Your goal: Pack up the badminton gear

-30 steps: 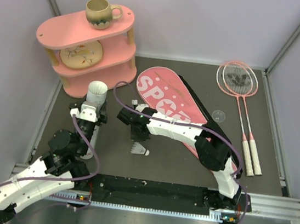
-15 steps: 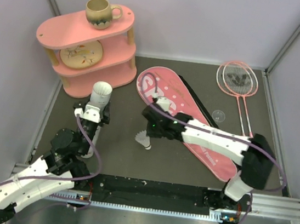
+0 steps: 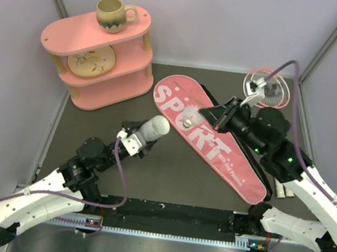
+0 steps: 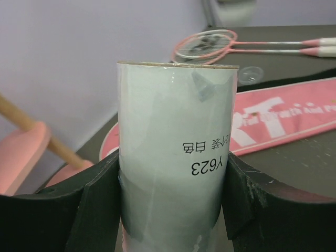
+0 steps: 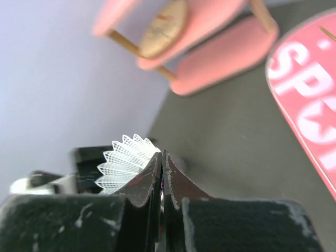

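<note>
Right now the right gripper (image 5: 161, 157) is pinching a shuttlecock (image 3: 188, 121) by the edge of its white skirt, with the fingers pressed tight together. It is holding the shuttlecock in the air above the wide end of the pink bag (image 3: 226, 158), over the letters SPORT. The bag is lying flat, running diagonally from the middle of the table (image 3: 168, 176) toward its near right corner.

The left gripper (image 3: 134, 141) is clamping the long white tube (image 3: 154, 129) around its body, jaws spread wide against its wall. It is holding the tube clear of the table, left of the middle. The tube's long axis is slanting from near left to far right, so its free end is pointing toward the bag and the shuttlecock. The shuttlecock is hanging just beyond that end, to the right and a little farther from the near edge, close but not touching.

As I judge it, the coming move is depending on that line. The right arm has the shuttlecock and is needing to bring it leftward, along the tube's axis and into that end. The shuttlecock's base is facing toward the tube. The two rackets (image 4: 210, 44) are lying side by side by the far right corner, not yet packed.
</note>
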